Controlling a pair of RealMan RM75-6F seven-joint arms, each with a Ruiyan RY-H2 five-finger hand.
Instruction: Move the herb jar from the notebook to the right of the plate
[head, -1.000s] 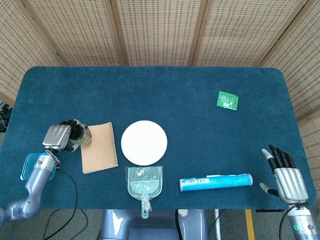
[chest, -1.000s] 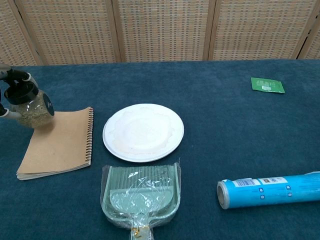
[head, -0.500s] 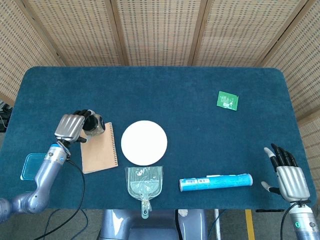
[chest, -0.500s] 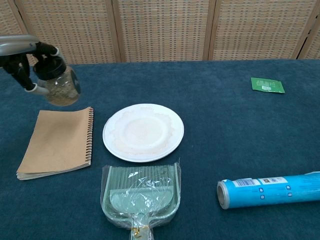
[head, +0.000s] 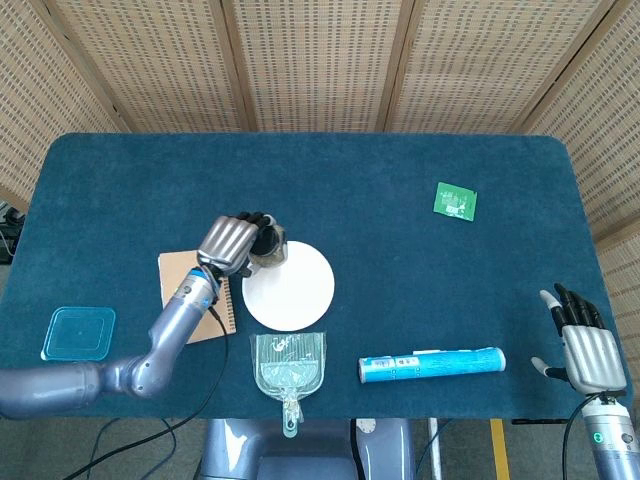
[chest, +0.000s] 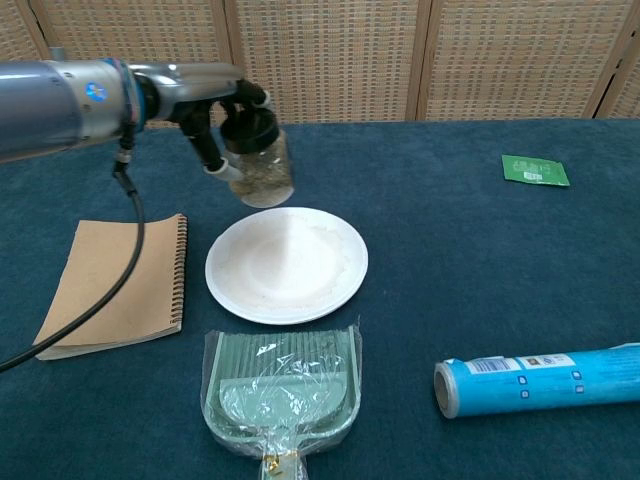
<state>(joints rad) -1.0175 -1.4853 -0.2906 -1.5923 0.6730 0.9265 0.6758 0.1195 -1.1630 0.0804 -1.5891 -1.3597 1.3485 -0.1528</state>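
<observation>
Left hand (chest: 215, 125) gripping herb jar (chest: 258, 160) aloft over plate (chest: 287, 264); right hand (head: 583, 345) spread, holding nothing. Could slip, landing on plate.

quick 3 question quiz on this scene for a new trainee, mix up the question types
1. True or false: the herb jar is resting on the notebook.
2. Which hand holds the jar? A) left hand B) right hand C) neither
3. Fill in: the blue tube lies on the table to the ____ of the dustpan in the chest view.

Key:
1. False; it is held in the air near the far-left rim of the plate.
2. A; the right hand holds nothing, its fingers apart, near the table's right edge.
3. right
</observation>
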